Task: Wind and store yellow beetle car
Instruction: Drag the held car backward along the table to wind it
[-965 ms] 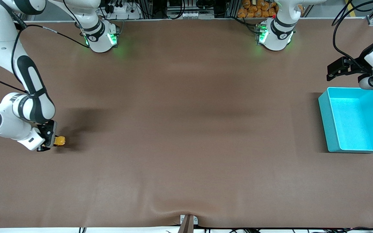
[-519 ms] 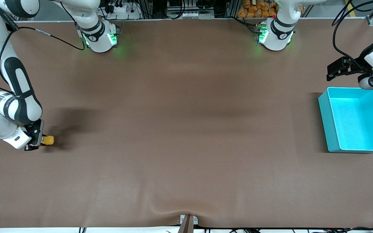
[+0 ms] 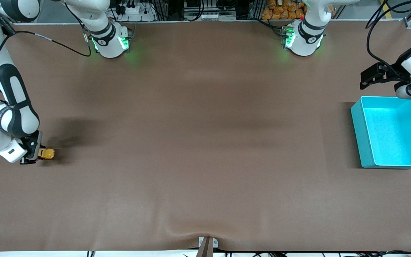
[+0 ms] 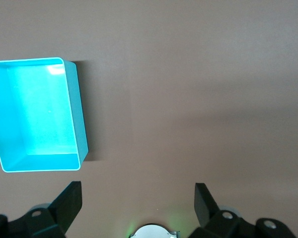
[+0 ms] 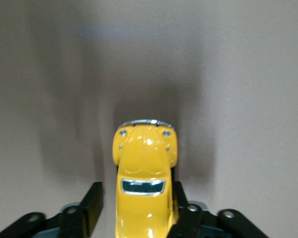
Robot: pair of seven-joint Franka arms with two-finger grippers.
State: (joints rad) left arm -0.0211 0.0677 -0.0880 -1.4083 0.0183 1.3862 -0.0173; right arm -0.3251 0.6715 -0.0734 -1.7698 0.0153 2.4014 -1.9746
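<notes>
Right gripper (image 3: 34,154) releases the tiny orange-yellow beetle-shaped toy car (image 3: 46,153) low on the brown table mat (image 3: 205,150), at the right arm's end.
The car's rear is hidden between the fingers (image 5: 92,201); farther away, left gripper (image 3: 371,76) waits, spread wide, above the mat near the open-topped turquoise plastic bin (image 3: 360,128).

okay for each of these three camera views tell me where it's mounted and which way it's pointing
Front view: high across the table, facing both arm bases; shows the right gripper at the yellow car, left gripper, turquoise bin.
Left wrist view: looks down past the open left gripper at the bin, shared with the front view.
Right wrist view: looks along the right gripper releasing the car, also shared.
</notes>
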